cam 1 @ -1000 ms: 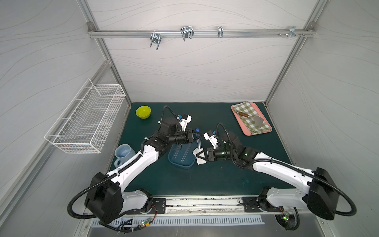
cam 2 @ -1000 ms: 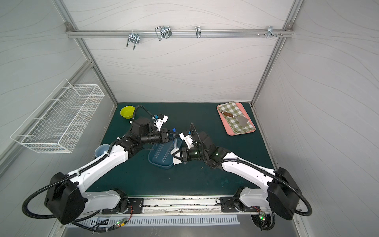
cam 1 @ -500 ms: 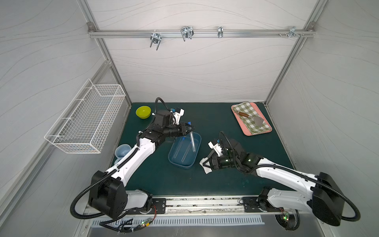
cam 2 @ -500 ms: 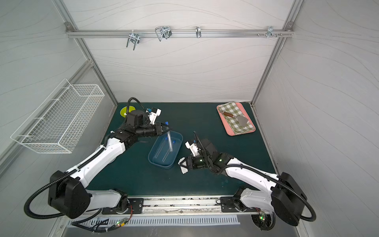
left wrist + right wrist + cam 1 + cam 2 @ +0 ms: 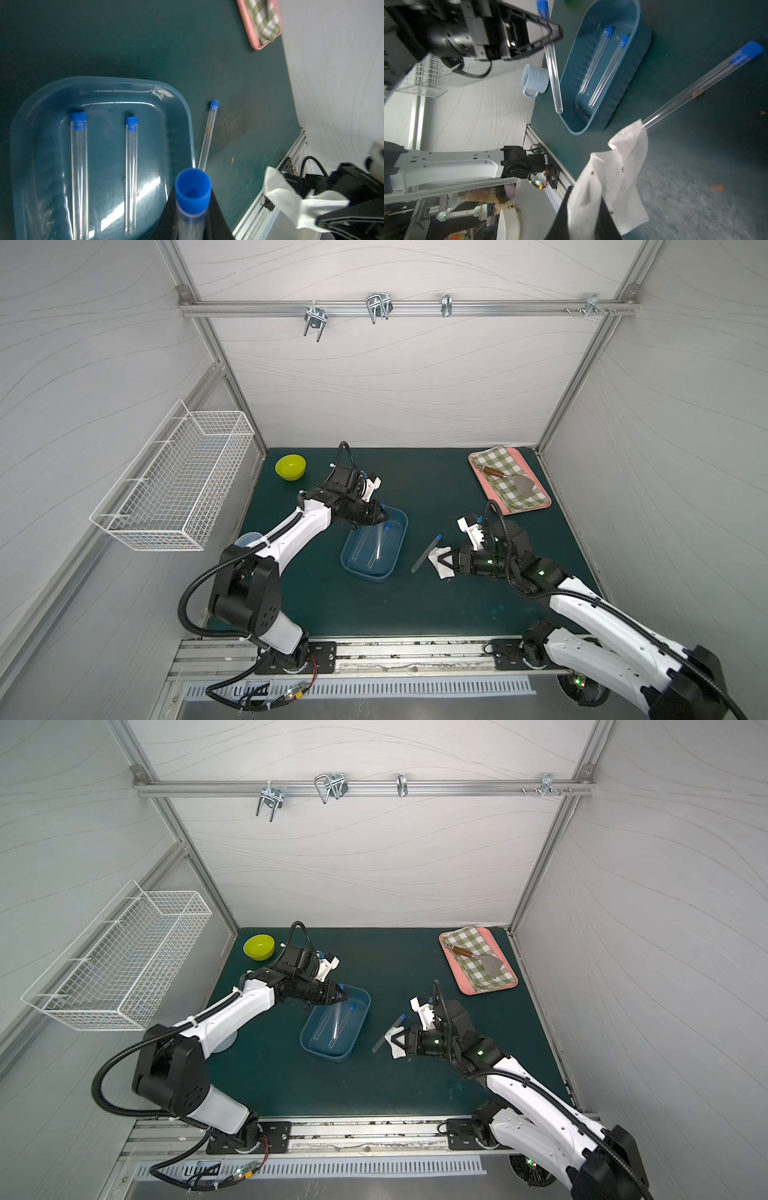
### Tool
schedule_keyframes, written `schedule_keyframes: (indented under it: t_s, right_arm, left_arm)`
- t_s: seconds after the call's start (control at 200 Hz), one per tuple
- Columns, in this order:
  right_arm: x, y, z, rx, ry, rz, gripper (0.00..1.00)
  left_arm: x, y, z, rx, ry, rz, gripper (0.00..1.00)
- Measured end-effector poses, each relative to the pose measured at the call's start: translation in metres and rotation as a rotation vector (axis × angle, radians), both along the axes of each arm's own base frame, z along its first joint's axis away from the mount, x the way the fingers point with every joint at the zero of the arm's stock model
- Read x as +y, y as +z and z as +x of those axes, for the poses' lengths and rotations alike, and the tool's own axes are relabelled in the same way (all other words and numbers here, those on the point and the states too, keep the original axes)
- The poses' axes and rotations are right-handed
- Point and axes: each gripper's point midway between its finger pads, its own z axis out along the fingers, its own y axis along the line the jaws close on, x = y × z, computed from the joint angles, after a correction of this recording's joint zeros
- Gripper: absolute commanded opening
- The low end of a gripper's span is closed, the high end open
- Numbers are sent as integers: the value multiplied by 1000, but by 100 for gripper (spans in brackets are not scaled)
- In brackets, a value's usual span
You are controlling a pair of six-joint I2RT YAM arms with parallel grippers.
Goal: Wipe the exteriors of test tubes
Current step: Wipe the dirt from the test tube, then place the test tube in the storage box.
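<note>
Free mat (image 5: 374, 610) btwn blue tray (image 5: 365, 576), front rail (image 5: 395, 652)

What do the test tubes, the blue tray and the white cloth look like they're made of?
Test tubes: clear glass or hard plastic, glossy; you see the tray through them. Blue tray: translucent plastic, shiny with glare streaks. White cloth: thin gauze-like fabric, matte, fine grid weave, limp folds.

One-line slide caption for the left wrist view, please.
Left gripper shut on one capped tube; two tubes lie in the blue tray, a fourth tube on the mat beside it.
</note>
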Motion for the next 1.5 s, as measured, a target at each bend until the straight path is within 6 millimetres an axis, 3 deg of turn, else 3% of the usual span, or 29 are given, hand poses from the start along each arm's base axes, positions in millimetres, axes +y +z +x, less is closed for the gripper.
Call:
schedule_keyframes:
  t_s: [0.14,0.345,0.88,1.346,1.496]
  right_arm:
    - [-16,1,1,-5,-47,8,17]
    - [-30,-4,0,13,-86,2,17]
    - [-40,-7,-6,34,-109,-9,17]
    - [-45,-14,-2,53,-139,-37,17]
    - [-45,-27,9,105,-162,-73,18]
  left_arm:
    - [-1,-26,10,51,-29,62,14]
    - [-13,-48,16,76,-83,118,17]
    - [-25,-98,23,167,-123,185,22]
    - [-25,-100,22,174,-127,190,33]
    - [-24,-80,28,132,-119,184,33]
